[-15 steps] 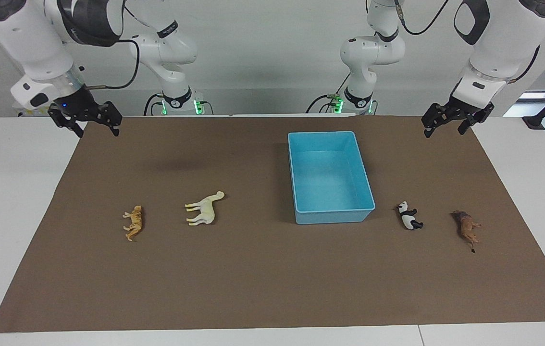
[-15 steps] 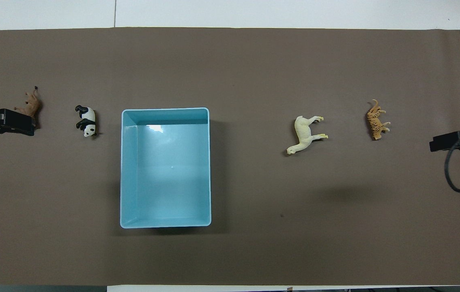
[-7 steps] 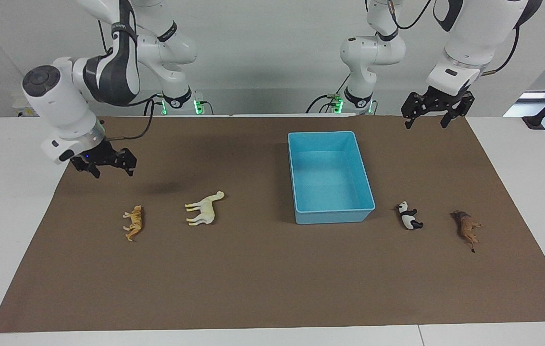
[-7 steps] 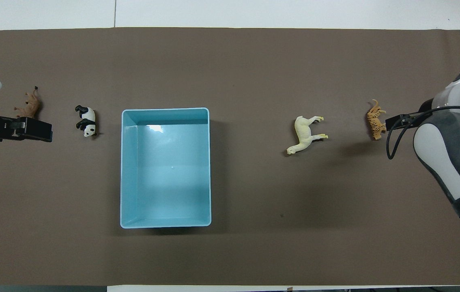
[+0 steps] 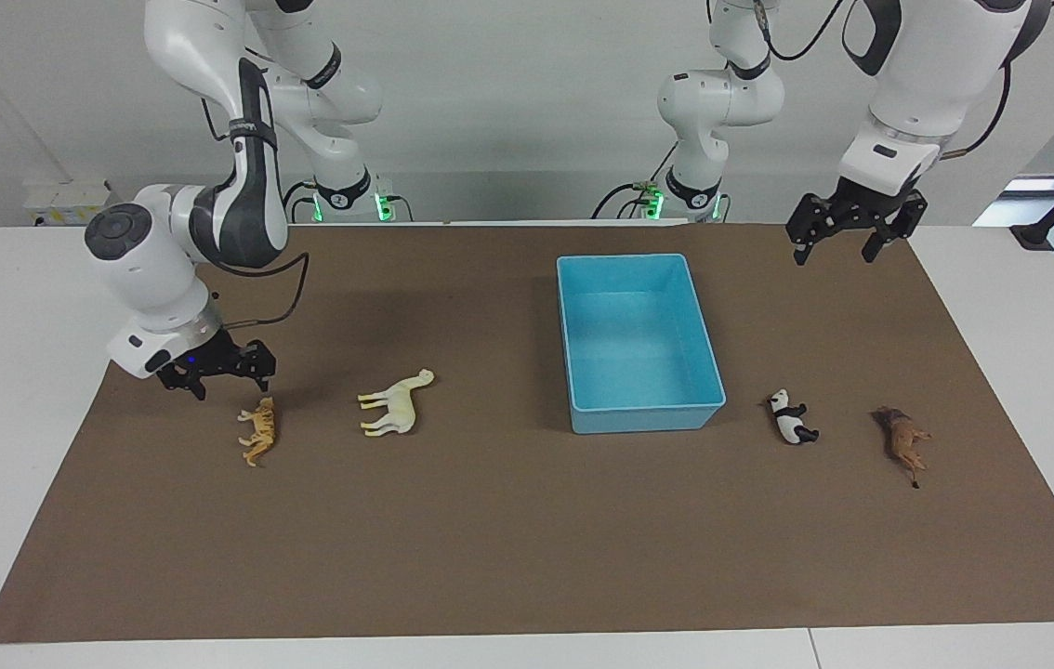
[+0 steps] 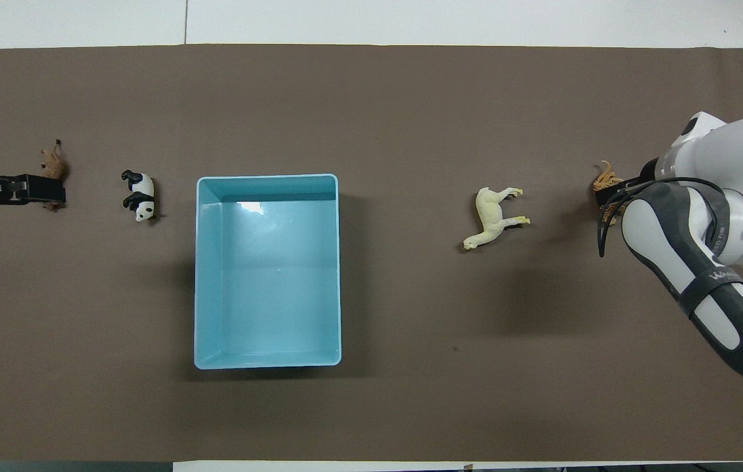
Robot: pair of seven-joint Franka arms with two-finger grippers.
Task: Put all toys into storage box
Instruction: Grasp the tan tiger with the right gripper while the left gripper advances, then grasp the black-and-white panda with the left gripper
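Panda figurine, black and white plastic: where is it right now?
The black-and-white plastic panda figurine lies on the brown mat toward the left arm's end, between the light blue rectangular storage box and the brown lion figurine.

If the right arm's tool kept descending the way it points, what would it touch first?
Probably the small orange striped plastic tiger lying just below the right tool; it might instead land on the brown mat beside it, since depth is unclear.
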